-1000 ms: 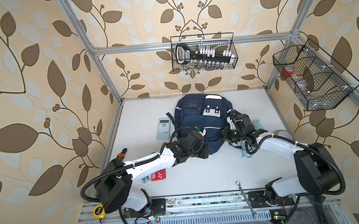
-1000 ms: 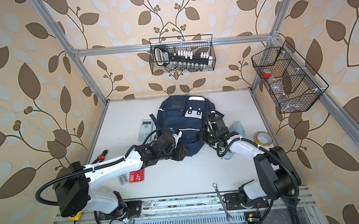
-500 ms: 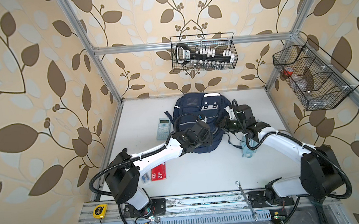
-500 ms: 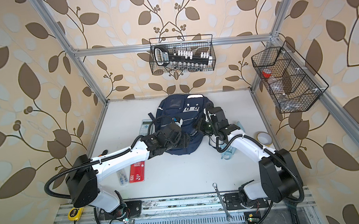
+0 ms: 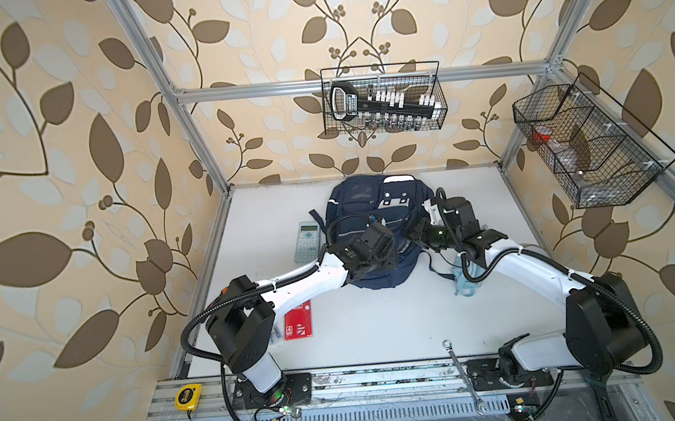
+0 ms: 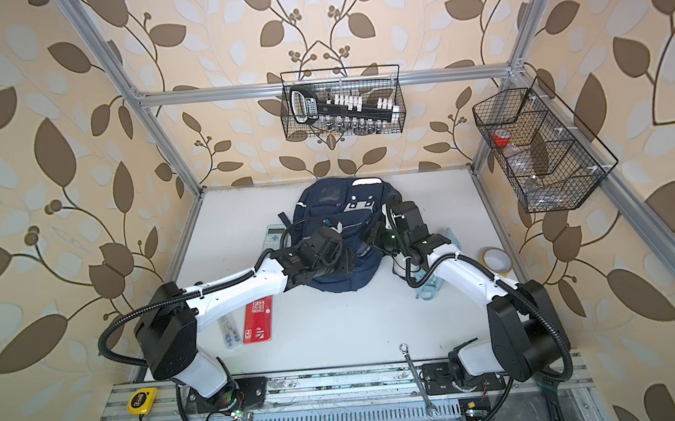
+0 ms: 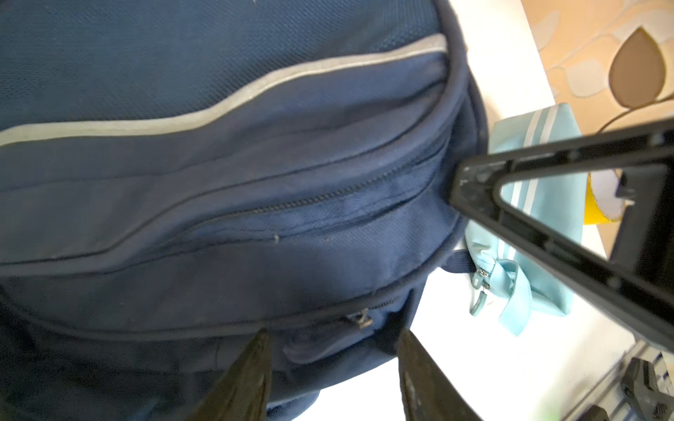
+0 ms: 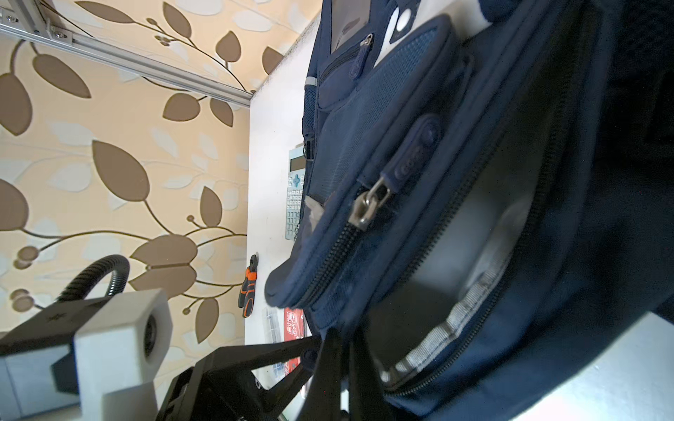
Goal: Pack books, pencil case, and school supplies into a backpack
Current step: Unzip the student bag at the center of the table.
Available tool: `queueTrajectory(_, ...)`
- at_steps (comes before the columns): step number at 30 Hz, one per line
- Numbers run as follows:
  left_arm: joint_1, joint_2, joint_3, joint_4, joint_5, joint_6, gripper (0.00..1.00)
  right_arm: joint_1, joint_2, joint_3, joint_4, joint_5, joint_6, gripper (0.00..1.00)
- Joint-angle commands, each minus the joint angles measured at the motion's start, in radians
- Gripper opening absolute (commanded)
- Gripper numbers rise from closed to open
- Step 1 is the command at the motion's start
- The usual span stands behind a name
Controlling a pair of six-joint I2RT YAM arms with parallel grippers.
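My right pincer (image 8: 343,346) pinched tight on the bag (image 8: 401,91) at its unzipped edge, my left pincer (image 7: 333,339) half wide over it, bag dark blue, grey stripe, lying mid table (image 5: 380,332).

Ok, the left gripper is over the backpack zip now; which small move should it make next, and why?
Probably close the left gripper on the zip pull, which sits between its open jaws. The right gripper looks shut on the backpack edge, steadying it, and the calculator and pencil case lie outside, so the zip likely needs pulling.
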Motion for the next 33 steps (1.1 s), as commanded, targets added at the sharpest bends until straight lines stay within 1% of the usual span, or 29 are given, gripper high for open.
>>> queueTrajectory(1,-0.002,0.021,0.07,0.019,0.032,-0.01,0.37,0.017,-0.005,0.016,0.059,-0.033,-0.001,0.0)
queueTrajectory(3,-0.002,0.035,0.09,-0.005,0.026,-0.018,0.17,0.017,-0.005,0.017,0.057,-0.027,-0.002,0.0)
queueTrajectory(4,-0.002,0.038,0.09,-0.009,0.023,-0.022,0.12,0.016,-0.005,0.019,0.057,-0.026,-0.004,0.0)
queueTrajectory(8,-0.002,0.033,0.073,-0.021,0.01,-0.017,0.0,0.016,-0.002,0.028,0.044,-0.02,-0.011,0.0)
queueTrajectory(11,-0.002,-0.01,0.024,-0.013,0.001,-0.012,0.0,0.015,-0.006,0.03,0.034,-0.001,-0.019,0.0)
queueTrajectory(13,-0.002,-0.065,-0.031,-0.003,-0.019,-0.009,0.0,0.012,-0.004,0.035,0.026,0.006,-0.026,0.0)
queueTrajectory(16,-0.002,-0.161,-0.151,0.026,-0.081,-0.004,0.0,0.005,0.001,0.033,0.017,0.009,-0.028,0.0)
queueTrajectory(18,-0.002,-0.19,-0.215,0.025,-0.125,-0.014,0.0,0.0,0.003,0.032,0.016,0.015,-0.03,0.0)
queueTrajectory(19,-0.002,-0.229,-0.242,0.024,-0.14,-0.02,0.0,-0.004,0.003,0.032,0.016,0.014,-0.031,0.0)
queueTrajectory(22,0.004,-0.232,-0.289,0.032,-0.154,-0.043,0.0,-0.007,0.007,0.036,0.016,0.012,-0.035,0.0)
queueTrajectory(25,0.009,-0.206,-0.28,0.01,-0.197,-0.067,0.0,-0.006,0.01,0.039,0.006,0.014,-0.038,0.0)
queueTrajectory(28,0.052,-0.131,-0.26,-0.084,-0.243,-0.138,0.0,-0.019,-0.014,0.03,0.001,0.024,-0.039,0.0)
queueTrajectory(30,0.07,-0.124,-0.278,-0.075,-0.23,-0.147,0.0,-0.022,-0.02,0.029,-0.001,0.014,-0.04,0.0)
queueTrajectory(33,0.07,-0.162,-0.316,0.013,-0.168,-0.13,0.0,-0.014,-0.002,0.027,-0.001,-0.02,-0.046,0.0)
